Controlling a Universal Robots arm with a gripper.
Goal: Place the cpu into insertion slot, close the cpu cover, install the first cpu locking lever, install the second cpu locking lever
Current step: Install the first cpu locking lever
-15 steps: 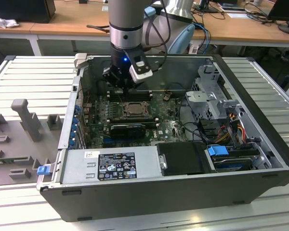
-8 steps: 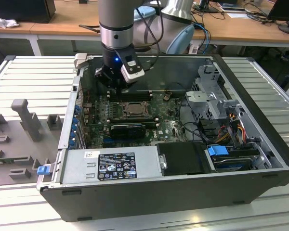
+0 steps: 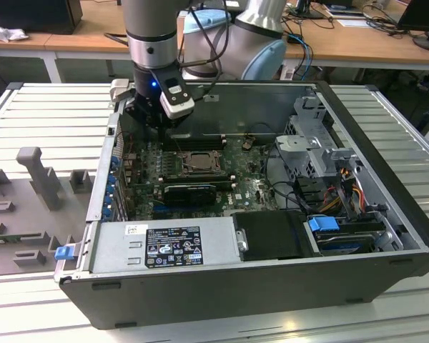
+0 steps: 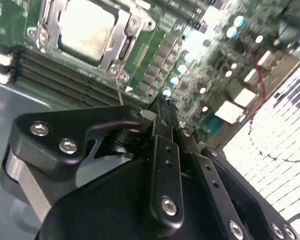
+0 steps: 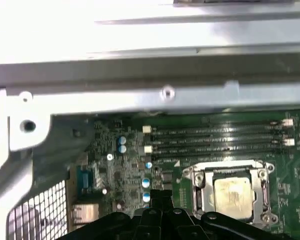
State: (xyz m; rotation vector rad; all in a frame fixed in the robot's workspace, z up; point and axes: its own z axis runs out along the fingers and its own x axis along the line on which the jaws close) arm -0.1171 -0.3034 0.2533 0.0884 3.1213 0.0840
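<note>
- One open computer case (image 3: 222, 286) lies on the slatted table (image 3: 43, 107).
- One robot arm (image 3: 154, 43) reaches down into the case, carrying one gripper (image 4: 162, 107).
- One insertion slot (image 3: 191, 161) sits on the green motherboard (image 3: 250, 187), and one cpu (image 5: 233, 195) lies inside it.
- One cpu cover (image 4: 121, 42) frames the chip in the second wrist view.
- Four long black memory slots (image 5: 215, 137) run side by side in the first wrist view.
- One power supply (image 3: 168, 243) with one white-and-black label sits at the near side of the case.
- Two blue plastic latches: one (image 3: 64, 251) at the near corner on the exterior view's left, one (image 3: 323, 224) toward the exterior view's right.
- One grey moulded tray (image 3: 28, 207) lies on the table at the exterior view's left.
</note>
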